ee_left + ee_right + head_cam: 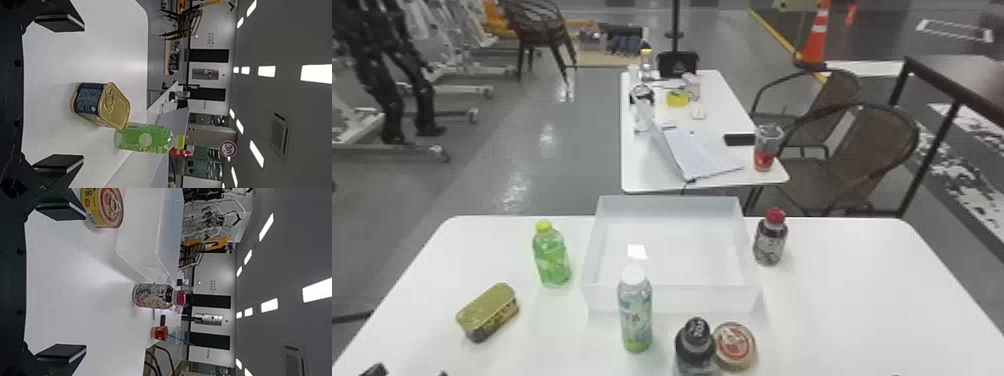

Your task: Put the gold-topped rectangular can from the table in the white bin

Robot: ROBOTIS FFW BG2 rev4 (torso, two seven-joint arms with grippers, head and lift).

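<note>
The gold-topped rectangular can (487,307) stands upright on the white counter (852,300), toward its left side, well apart from the white bin (677,300). The can's lid carries a pull ring, and the left wrist view shows a dark blue side with pale print

The left claw (407,372) reaches in at the head view's bottom edge, near the can's closer end. Its two black fingers are spread wide — the left wrist view has the can farther out, in line with the space between them and touched by neither. The right claw (82,282) is likewise spread apart, with nothing between its fingertips, over the right part of the counter

A green bottle (552,260) with a yellow-green cap stands between the can and the bin, a little farther back than the can. A white-capped bottle (635,317) stands before the bin's near wall. Closer still come a black-capped bottle (695,350) and, just beside it, a round can (734,346) with a red ring on its lid. A dark bottle (770,242) with a red cap stands just beyond the bin's right wall

Behind, a second counter (642,175) holds a clear cup (767,147) with red on its lower part — and two brown chairs (872,145) stand to its right
</note>
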